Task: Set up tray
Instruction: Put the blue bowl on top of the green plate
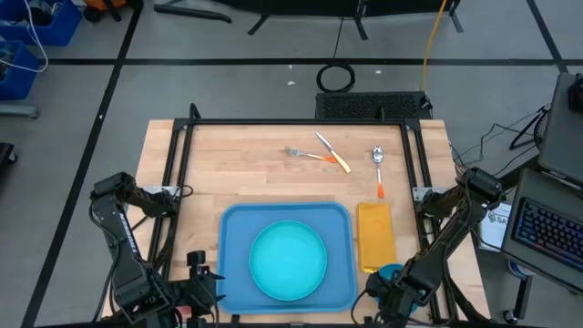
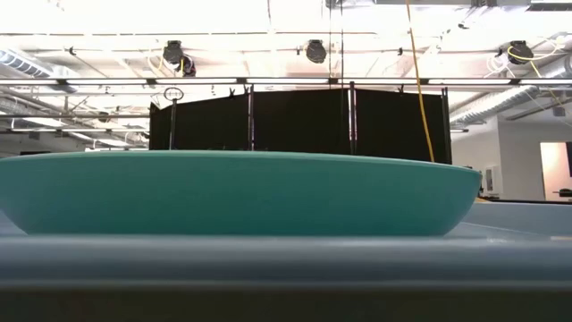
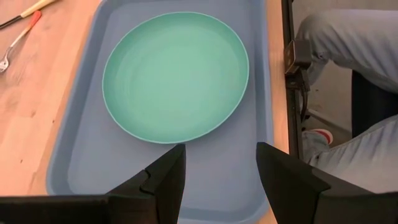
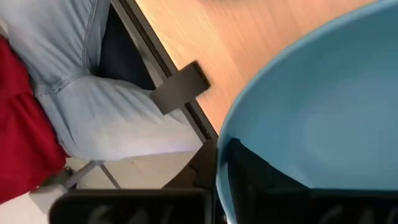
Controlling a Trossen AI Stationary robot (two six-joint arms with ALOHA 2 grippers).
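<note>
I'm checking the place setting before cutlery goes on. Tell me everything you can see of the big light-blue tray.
The large light-blue rectangular plastic tray has rounded corners and a low raised rim, and looks smooth and matte. It lies flat on the wooden table at its near edge, between the two arms. A round turquoise plate sits upright at its centre, leaving a bare margin all round. A yellow-orange napkin lies beside its right edge. The open left gripper hovers over its left side.
</note>
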